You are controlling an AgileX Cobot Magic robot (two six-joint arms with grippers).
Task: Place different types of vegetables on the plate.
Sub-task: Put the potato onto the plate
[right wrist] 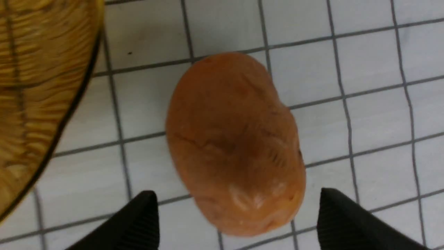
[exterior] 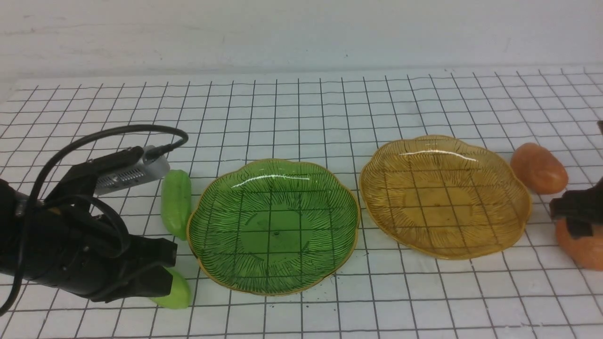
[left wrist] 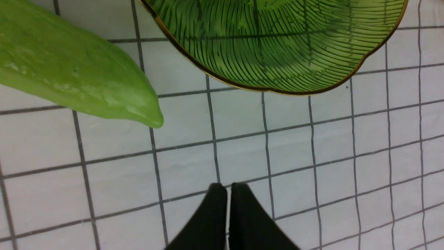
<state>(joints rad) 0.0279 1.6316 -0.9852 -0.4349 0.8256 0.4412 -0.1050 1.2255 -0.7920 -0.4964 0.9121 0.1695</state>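
Left jaws closed; right jaws open above potato (right wrist: 232,146)

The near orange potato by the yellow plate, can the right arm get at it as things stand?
Probably yes: the right gripper stands open with its fingers still above the potato, nothing between.

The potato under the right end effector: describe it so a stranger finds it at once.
Start at the amber plate on the right. Two orange-brown potatoes lie past its right rim. This is the nearer potato, partly covered by the open right end effector; the farther potato lies uncovered.
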